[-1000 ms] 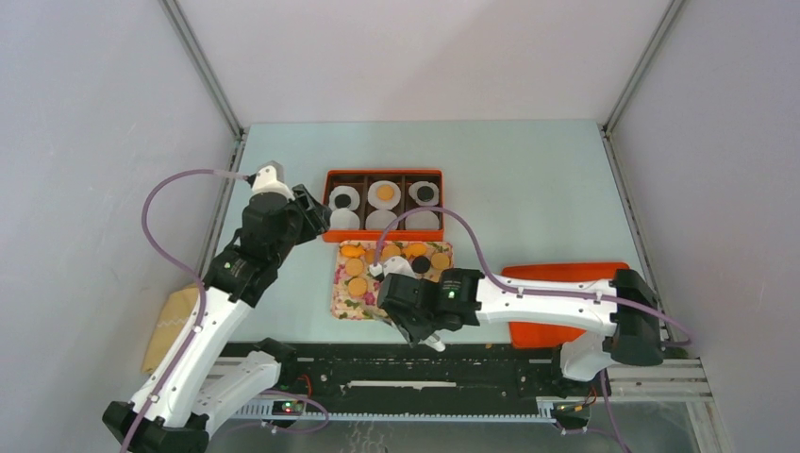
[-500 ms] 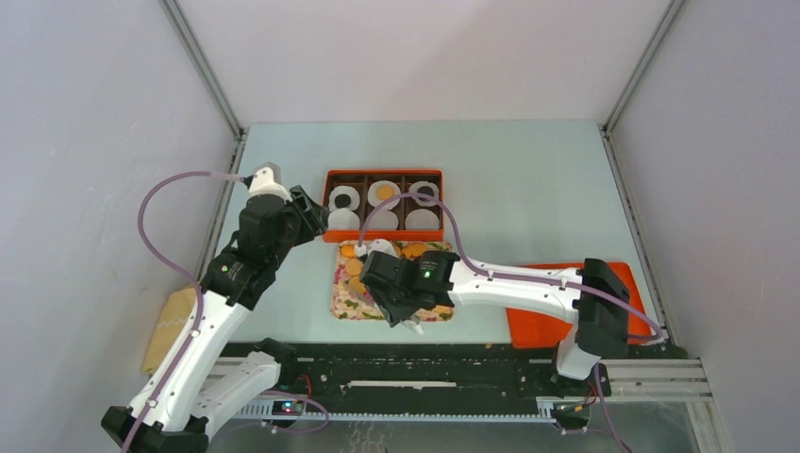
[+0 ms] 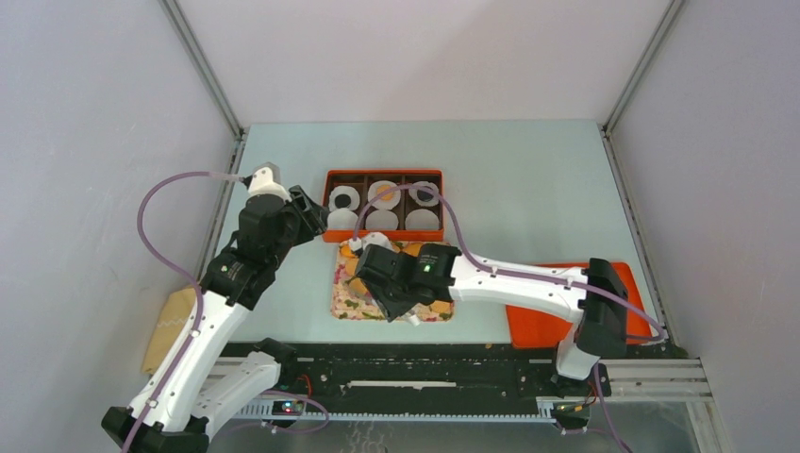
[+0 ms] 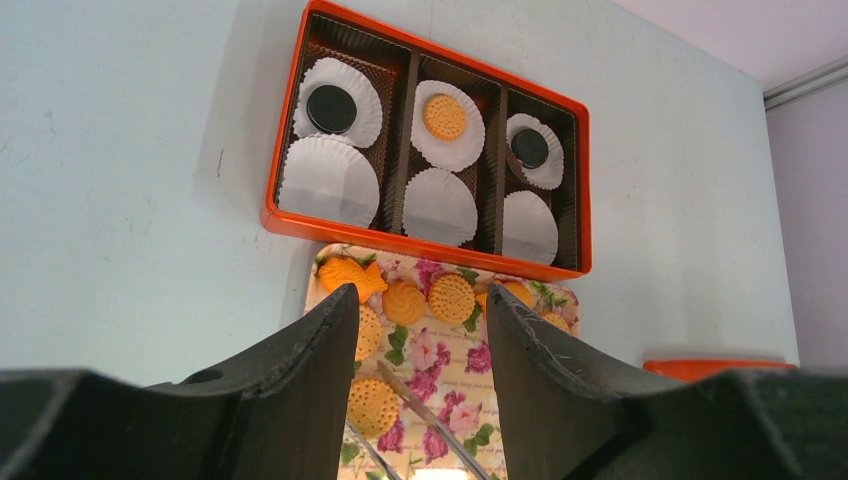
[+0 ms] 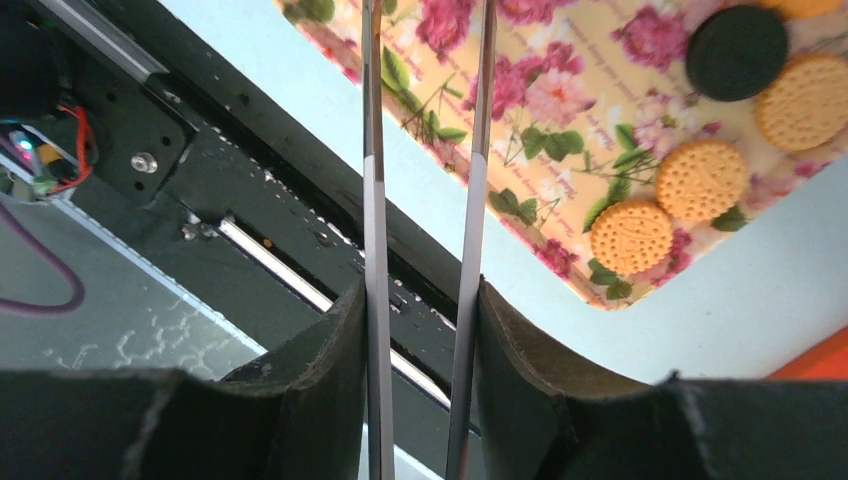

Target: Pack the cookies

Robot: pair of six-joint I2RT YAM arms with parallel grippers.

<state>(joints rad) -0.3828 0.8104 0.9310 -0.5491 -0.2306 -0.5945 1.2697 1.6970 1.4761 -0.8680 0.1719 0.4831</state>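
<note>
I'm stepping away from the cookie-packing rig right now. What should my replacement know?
Left claw: open, empty, beside the orange box.
Right claw: shut on the tongs over the floral tray; the tong tips are apart on either side of a golden cookie, not yet carrying it.
Done: three cookies sit in the far-row paper cups: black, golden, black.
Left: the three near-row paper cups are empty; the remaining cookies lie on the tray.
</note>
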